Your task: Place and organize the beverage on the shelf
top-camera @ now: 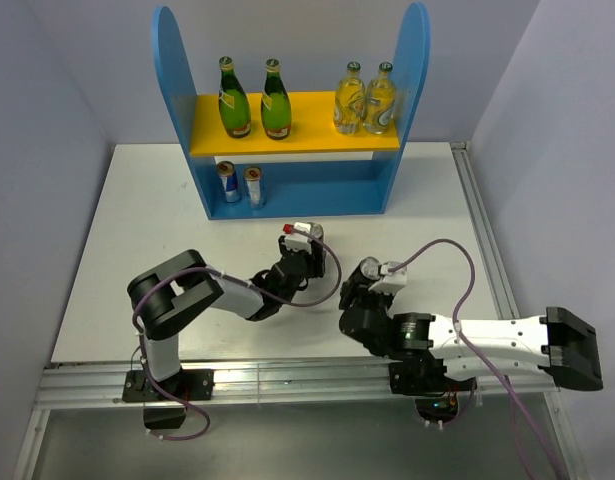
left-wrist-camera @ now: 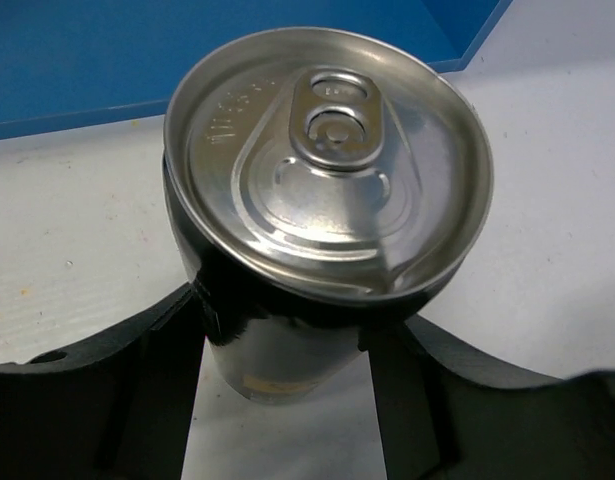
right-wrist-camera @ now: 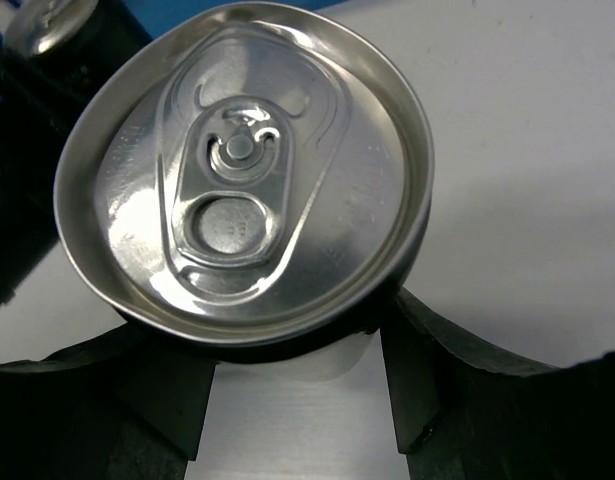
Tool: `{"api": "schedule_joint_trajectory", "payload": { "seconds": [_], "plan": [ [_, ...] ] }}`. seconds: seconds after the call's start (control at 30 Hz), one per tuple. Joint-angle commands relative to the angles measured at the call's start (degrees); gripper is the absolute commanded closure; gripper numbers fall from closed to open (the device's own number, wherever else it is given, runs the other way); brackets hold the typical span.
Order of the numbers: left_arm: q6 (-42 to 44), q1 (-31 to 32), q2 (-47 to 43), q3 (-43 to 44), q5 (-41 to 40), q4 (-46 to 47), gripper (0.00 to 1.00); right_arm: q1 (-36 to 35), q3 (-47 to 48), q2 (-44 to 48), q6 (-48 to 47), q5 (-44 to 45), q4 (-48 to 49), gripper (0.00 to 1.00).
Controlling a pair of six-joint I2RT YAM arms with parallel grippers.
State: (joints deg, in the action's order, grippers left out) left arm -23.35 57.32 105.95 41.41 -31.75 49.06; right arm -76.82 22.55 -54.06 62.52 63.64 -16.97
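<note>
Gripping left can (left-wrist-camera: 327, 170), right can (right-wrist-camera: 247, 170), tools (left-wrist-camera: 292, 320) (right-wrist-camera: 287, 340) partly cropped, labels hidden

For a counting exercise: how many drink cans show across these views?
4. Two slim cans stand on the shelf's lower tier; the left hand grips one dark can, the right hand a second can. More could hide behind the arms.

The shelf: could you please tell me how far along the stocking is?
Done: two green bottles and two clear bottles stand on the yellow board, two slim cans on the lower tier. In hand: the left claw grips one black can, the right claw a second black can, the first on the table, the second lifted off it. Left: shelving those two cans.
</note>
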Motion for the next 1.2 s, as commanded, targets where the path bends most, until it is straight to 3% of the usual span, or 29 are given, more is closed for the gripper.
{"api": "schedule_joint_trajectory", "payload": {
  "seconds": [0.0, 0.07, 0.17, 0.47, 0.87, 1.17],
  "plan": [
    [0.2, -1.0, 0.9, 1.5, 1.1, 4.2, 0.83, 6.1, 0.7, 2.6, -14.1, -1.8, 15.1, 1.0],
    [0.0, -1.3, 0.3, 0.5, 0.6, 4.6, 0.92, 10.6, 2.1, 1.6, -19.1, -3.9, 17.5, 1.0],
    [-0.7, -1.3, -2.1, -2.0, 0.3, 4.6, 0.96, 15.0, 4.7, -2.3, -25.0, -8.9, 24.9, 1.0],
    [-2.9, -1.2, -9.4, -12.8, -2.2, 4.4, 1.0, 31.4, 15.4, -18.9, -36.2, -18.5, 39.5, 1.0],
    [-3.2, -1.2, -10.8, -15.2, -2.7, 4.5, 1.0, 44.0, 33.7, -41.7, -40.2, -24.5, 42.6, 1.0],
    [-2.7, -1.2, -12.6, -15.9, -3.0, 4.4, 1.0, 48.2, 43.2, -50.8, -40.0, -27.0, 39.5, 1.0]
  ]
}}
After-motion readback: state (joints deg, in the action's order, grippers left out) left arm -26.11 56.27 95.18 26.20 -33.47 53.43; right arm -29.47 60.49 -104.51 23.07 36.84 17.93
